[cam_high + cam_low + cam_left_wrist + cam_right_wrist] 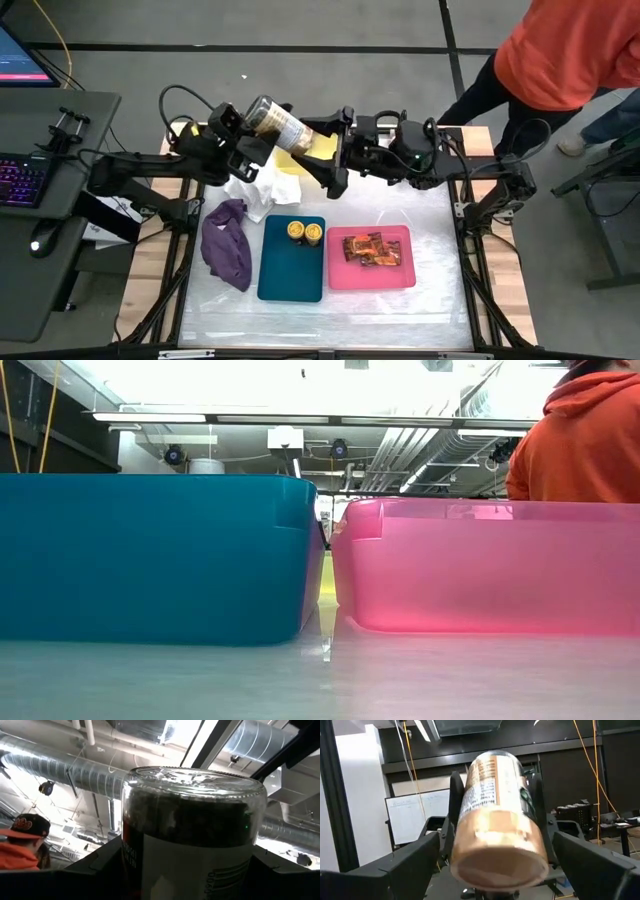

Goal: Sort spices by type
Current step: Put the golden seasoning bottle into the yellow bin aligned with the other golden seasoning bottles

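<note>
My left gripper (252, 135) grasps a tan-lidded jar (280, 126), held aloft above the yellow tray (292, 163). My right gripper (322, 152) faces the jar's lid, jaws spread and released. Two yellow-lidded jars (305, 232) stand in the teal tray (290, 272); foil packets (371, 248) lie in the pink tray (372, 278).

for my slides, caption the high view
Left gripper holds a tan-lidded spice jar aloft toward the right gripper.

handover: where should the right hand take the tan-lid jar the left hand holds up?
Grip the lid end, coming in along the jar's axis. The jar is tilted, its tan lid facing the open right hand. The left hand clamps the body behind, so that end is free.
</note>
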Motion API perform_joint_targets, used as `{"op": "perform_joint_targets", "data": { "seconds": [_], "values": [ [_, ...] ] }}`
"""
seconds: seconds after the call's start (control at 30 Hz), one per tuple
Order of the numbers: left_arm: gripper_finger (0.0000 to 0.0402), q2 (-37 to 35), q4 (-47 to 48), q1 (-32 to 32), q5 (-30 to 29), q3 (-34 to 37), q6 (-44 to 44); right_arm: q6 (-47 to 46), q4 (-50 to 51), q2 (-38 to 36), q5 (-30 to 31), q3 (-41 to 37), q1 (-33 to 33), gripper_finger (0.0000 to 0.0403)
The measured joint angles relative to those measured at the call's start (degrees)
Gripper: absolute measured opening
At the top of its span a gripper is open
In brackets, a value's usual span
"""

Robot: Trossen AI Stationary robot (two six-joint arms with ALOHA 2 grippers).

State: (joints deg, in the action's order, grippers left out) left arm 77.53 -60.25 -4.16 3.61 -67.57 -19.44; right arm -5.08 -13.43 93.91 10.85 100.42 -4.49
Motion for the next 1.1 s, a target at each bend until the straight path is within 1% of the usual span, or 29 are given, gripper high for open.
{"op": "perform_joint_targets", "data": {
  "seconds": [0.3, 0.4, 0.5, 0.63, 0.7, 1.0, 1.1],
  "values": [
    [0.0249, 0.45, -0.60, 0.00, 0.38, 0.00, 0.89, 0.06, 0.60, 0.02, -0.18, 0.00, 0.00, 0.0382],
    [0.0249, 0.51, -0.61, 0.00, 0.38, 0.00, 0.94, 0.01, 0.66, 0.00, -0.17, 0.00, 0.00, 0.0375],
    [0.0249, 0.51, -0.83, 0.00, 0.38, 0.00, 0.95, 0.00, 0.56, 0.01, -0.17, 0.00, 0.00, 0.0348],
    [0.0249, 0.51, -0.79, 0.00, 0.37, 0.00, 1.01, -0.02, 0.68, 0.02, -0.09, 0.00, 0.00, 0.0292],
    [0.0249, 0.51, -0.79, 0.00, 0.46, 0.00, 1.14, -0.03, 0.66, 0.04, -0.13, 0.00, 0.00, 0.0271],
    [0.0251, 0.47, -0.59, 0.00, 0.40, 0.00, 1.78, 0.17, 0.40, 0.17, -1.37, 0.00, 0.02, 0.0271],
    [0.0258, 0.42, -0.14, 0.13, 0.43, -0.04, 2.88, 0.79, 0.42, 0.17, -1.38, 0.00, 0.02, 0.0271]
  ]
}}
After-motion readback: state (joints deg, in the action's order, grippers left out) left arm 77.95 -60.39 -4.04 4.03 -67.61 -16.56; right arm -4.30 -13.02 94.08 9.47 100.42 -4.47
